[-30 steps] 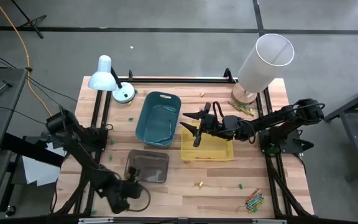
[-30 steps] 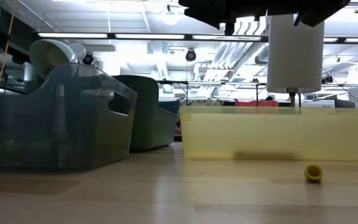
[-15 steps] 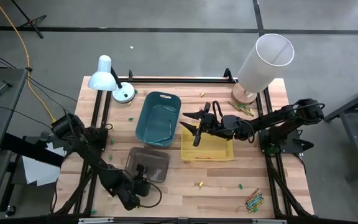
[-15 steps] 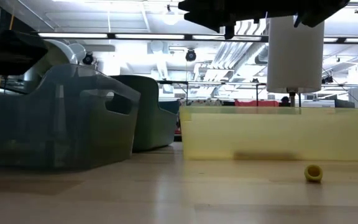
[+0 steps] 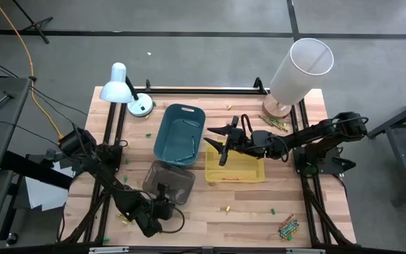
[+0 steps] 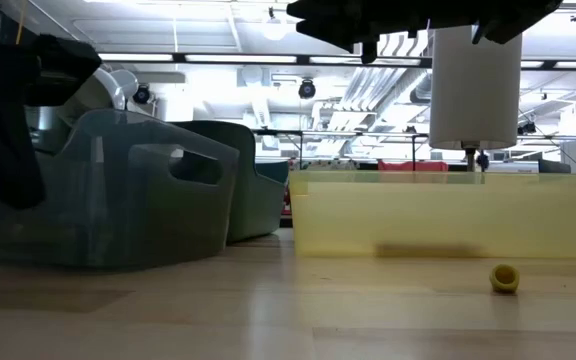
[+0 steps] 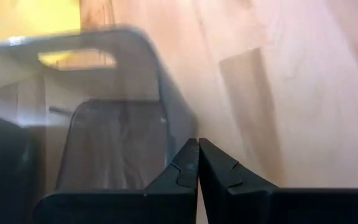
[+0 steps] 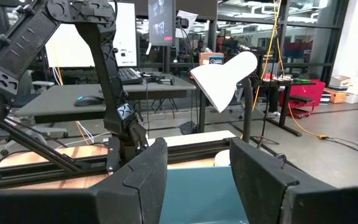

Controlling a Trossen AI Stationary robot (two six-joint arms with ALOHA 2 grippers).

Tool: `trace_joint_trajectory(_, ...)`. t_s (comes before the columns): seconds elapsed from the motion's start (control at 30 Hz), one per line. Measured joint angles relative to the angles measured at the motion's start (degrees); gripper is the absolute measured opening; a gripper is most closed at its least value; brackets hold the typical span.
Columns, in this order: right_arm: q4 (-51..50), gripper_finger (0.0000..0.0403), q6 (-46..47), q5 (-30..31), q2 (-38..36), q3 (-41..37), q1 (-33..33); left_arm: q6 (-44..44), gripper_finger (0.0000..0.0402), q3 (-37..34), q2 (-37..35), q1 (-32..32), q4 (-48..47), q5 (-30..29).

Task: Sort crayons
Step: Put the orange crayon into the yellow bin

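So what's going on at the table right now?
The left hand, shut and empty, is at the near rim of the grey bin. The right hand hangs open over the gap between the teal bin and the yellow bin, holding nothing. Crayons lie in a pile at the table's near right corner.

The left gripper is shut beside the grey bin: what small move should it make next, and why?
Probably the left gripper should back away from the grey bin and open. Its fingers are shut with no crayon between them, close against the bin's wall, and loose crayons lie on the table toward the right.
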Motion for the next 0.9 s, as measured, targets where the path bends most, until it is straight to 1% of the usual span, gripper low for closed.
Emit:
trace_joint_trajectory(0.07, 0.0, 0.0167, 0.0, 0.0, 0.0, 0.0, 0.0, 0.8, 0.0, 0.5, -0.5, -0.8, -0.7, 1.6)
trace_joint_trajectory(0.17, 0.0, 0.0167, 0.0, 0.0, 0.0, 0.0, 0.0, -0.2, 0.0, 2.4, -2.2, -3.0, -6.1, 6.7)
trace_joint_trajectory(0.27, 0.0, 0.0167, -0.6, 0.0, 0.0, 0.0, 0.0, -4.8, 0.0, 4.7, -4.5, -5.6, -15.5, 9.0)
trace_joint_trajectory(0.37, 0.3, 0.0167, -0.8, 0.0, 0.0, 0.0, 0.0, -11.1, 0.0, 5.1, -7.1, -7.8, -22.0, 12.1)
trace_joint_trajectory(0.43, 0.4, 0.0167, -0.9, 0.0, 0.0, 0.0, 0.0, -15.0, 0.0, 4.4, -7.7, -8.8, -23.3, 13.7)
trace_joint_trajectory(0.5, 0.4, 0.0167, -0.9, 0.0, 0.0, 0.0, 0.0, -16.5, 0.0, 3.0, -7.9, -9.6, -23.4, 14.8)
trace_joint_trajectory(0.6, 0.4, 0.0167, -0.9, 0.0, 0.0, 0.0, 0.0, -16.7, 0.0008, 1.3, -7.9, -10.1, -23.0, 15.2)
trace_joint_trajectory(0.67, 0.4, 0.0167, -0.9, 0.0, 0.0, 0.0, 0.0, -16.6, 0.002, 0.9, -7.9, -10.1, -23.2, 14.5)
trace_joint_trajectory(0.8, 0.4, 0.0167, -1.0, 0.0, 0.0, 0.0, 0.0, -13.9, 0.0055, 0.9, -7.9, -10.1, -23.0, 9.8)
trace_joint_trajectory(0.9, 0.4, 0.0167, -1.1, 0.0, 0.0, 0.0, 0.0, -11.5, 0.0084, 0.9, -7.5, -9.7, -23.2, 9.4)
